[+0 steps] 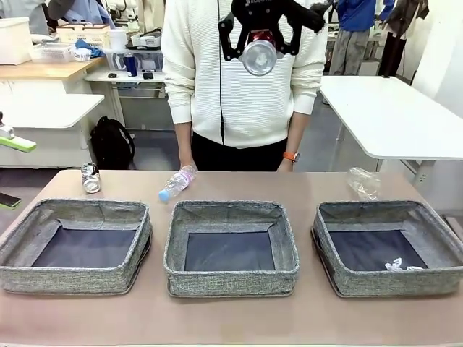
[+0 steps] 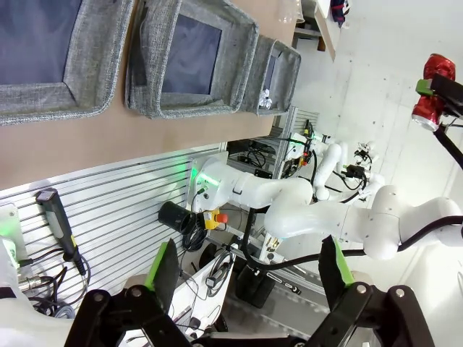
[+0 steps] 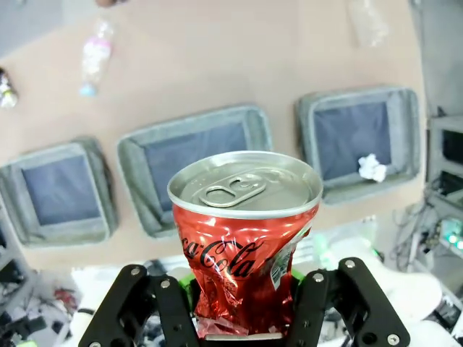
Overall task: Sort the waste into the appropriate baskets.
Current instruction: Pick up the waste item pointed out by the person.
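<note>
Left basket [image 1: 72,278], middle basket [image 1: 230,280] and right basket [image 1: 391,283] stand in a row on the desk [image 1: 231,318], a scrap [image 1: 396,265] in the right one. Behind them are a can [image 1: 90,178] at left, a bottle [image 1: 177,182] to its right, a second bottle [image 1: 364,181] at right.

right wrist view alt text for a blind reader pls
The right hand grips a dented red drink can, lid toward the camera, above a table with three grey baskets; the one at picture right holds a small white scrap.
</note>
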`<state>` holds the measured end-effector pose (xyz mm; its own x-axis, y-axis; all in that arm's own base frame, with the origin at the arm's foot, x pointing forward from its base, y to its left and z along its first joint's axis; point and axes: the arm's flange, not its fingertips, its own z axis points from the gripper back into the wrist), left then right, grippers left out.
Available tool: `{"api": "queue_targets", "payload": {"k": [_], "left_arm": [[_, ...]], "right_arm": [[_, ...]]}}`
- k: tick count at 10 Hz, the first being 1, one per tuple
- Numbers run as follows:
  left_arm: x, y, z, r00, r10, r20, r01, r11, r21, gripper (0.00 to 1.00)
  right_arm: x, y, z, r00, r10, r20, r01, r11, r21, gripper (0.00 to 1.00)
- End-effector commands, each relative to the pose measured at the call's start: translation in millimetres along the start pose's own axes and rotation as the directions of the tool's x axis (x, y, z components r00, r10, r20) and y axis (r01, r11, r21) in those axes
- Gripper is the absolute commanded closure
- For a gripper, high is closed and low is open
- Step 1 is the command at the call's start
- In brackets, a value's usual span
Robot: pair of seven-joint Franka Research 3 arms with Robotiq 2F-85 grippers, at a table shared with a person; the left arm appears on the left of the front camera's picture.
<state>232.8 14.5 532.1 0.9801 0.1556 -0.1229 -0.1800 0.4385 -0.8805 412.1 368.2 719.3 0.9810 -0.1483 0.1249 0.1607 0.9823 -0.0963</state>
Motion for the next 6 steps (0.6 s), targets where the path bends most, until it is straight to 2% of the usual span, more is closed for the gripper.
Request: {"api": "queue_targets", "payload": {"k": [1,2,3,6], "left_arm": [[1,-1,1,1.000,-0.020,0.000,0.020,1.000,-0.015,0.00],[1,-1,1,1.000,-0.020,0.000,0.020,1.000,-0.015,0.00],[1,-1,1,1.000,-0.020,0.000,0.020,1.000,-0.015,0.00],[1,-1,1,1.000,-0.020,0.000,0.020,1.000,-0.015,0.00]], "right_arm": [[0,15,10,0.999,-0.051,0.012,0.050,0.999,0.019,0.96],[2,14,9,0.996,-0.083,0.028,0.082,0.995,0.050,0.96],[-1,4,1,1.000,-0.005,0.000,0.005,1.000,0.007,0.96],[-1,4,1,1.000,-0.005,0.000,0.005,1.000,0.007,0.96]]}}
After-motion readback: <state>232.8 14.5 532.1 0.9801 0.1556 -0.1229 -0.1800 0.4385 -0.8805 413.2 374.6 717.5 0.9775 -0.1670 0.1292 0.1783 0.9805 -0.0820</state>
